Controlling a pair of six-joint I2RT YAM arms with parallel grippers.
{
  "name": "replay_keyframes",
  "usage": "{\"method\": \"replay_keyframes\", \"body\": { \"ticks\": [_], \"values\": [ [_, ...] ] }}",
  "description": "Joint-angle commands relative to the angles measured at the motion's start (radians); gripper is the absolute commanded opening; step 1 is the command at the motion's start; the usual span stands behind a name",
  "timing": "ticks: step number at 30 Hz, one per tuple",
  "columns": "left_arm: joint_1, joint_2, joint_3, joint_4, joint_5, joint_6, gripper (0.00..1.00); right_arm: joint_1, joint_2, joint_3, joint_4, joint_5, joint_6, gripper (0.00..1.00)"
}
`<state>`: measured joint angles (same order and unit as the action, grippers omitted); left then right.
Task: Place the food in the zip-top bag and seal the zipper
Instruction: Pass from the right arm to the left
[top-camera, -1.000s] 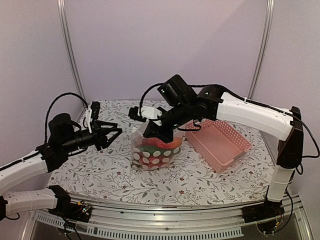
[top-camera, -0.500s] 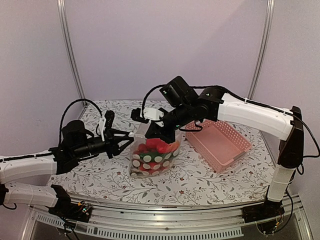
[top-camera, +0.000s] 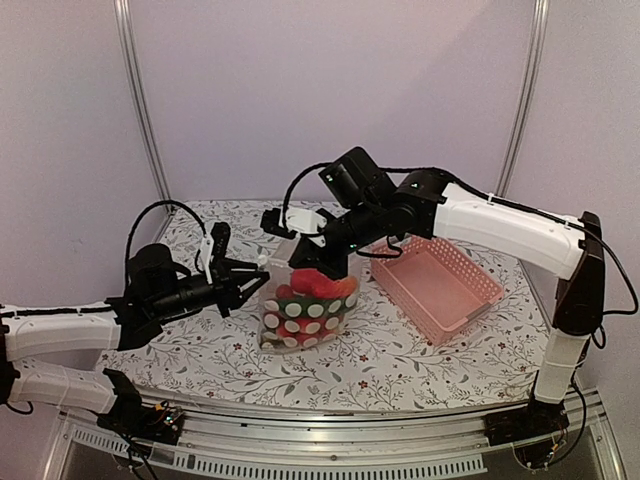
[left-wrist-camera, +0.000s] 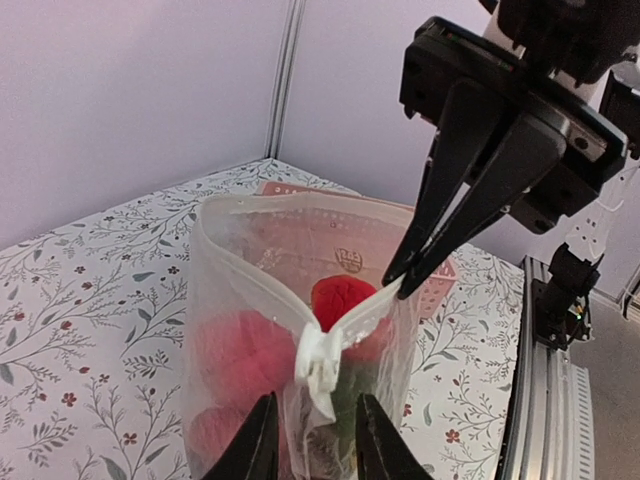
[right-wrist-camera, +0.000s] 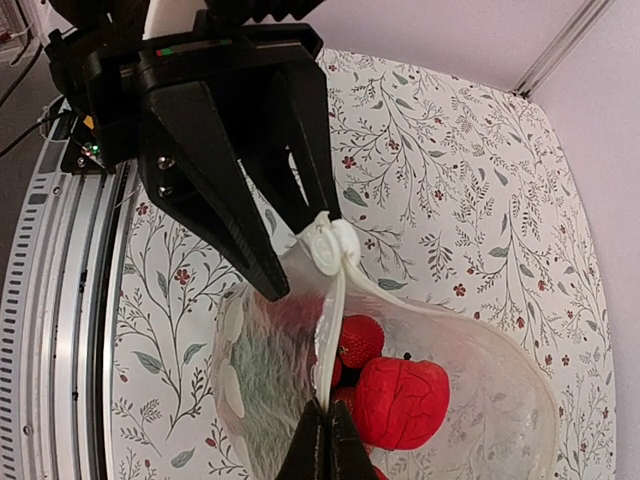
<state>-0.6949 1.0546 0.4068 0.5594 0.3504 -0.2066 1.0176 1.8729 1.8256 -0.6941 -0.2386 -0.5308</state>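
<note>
The zip-top bag (top-camera: 300, 312) stands upright mid-table, with red and green food (right-wrist-camera: 400, 400) inside it. My right gripper (top-camera: 306, 262) reaches down from the right and is shut on the zipper (right-wrist-camera: 333, 320) strip at the bag's rim. A white slider (left-wrist-camera: 320, 360) sits on the strip's near end. My left gripper (left-wrist-camera: 313, 450) comes in low from the left. Its jaws stand apart on either side of the bag's end, just below the slider, with gaps showing. A red piece (left-wrist-camera: 340, 298) shows through the open mouth.
A pink lattice basket (top-camera: 440, 285) lies to the right of the bag, under the right arm. Both arms meet over the bag. The table has a floral cloth (top-camera: 200, 350) and a metal rail (top-camera: 330, 450) along its near edge.
The left arm has swung in from the left to the bag's end, and its jaws have narrowed. The right gripper has kept its hold and shifted slightly sideways.
</note>
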Motion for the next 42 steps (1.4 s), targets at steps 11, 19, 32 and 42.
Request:
{"method": "replay_keyframes", "body": {
  "ticks": [11, 19, 32, 42],
  "values": [
    [-0.012, 0.063, -0.008, 0.130, -0.028, 0.043, 0.13, -0.019, 0.059, 0.054, 0.022, 0.066, 0.013, 0.00],
    [-0.012, 0.066, -0.006, 0.125, -0.028, 0.049, 0.10, -0.024, 0.084, 0.089, 0.021, 0.051, 0.026, 0.00],
    [-0.012, 0.116, -0.006, 0.172, -0.045, 0.040, 0.15, -0.025, 0.088, 0.100, 0.010, 0.038, 0.034, 0.00],
    [-0.011, 0.094, -0.023, 0.196, -0.047, 0.038, 0.06, -0.025, 0.099, 0.103, 0.009, 0.038, 0.034, 0.00]
  ]
}}
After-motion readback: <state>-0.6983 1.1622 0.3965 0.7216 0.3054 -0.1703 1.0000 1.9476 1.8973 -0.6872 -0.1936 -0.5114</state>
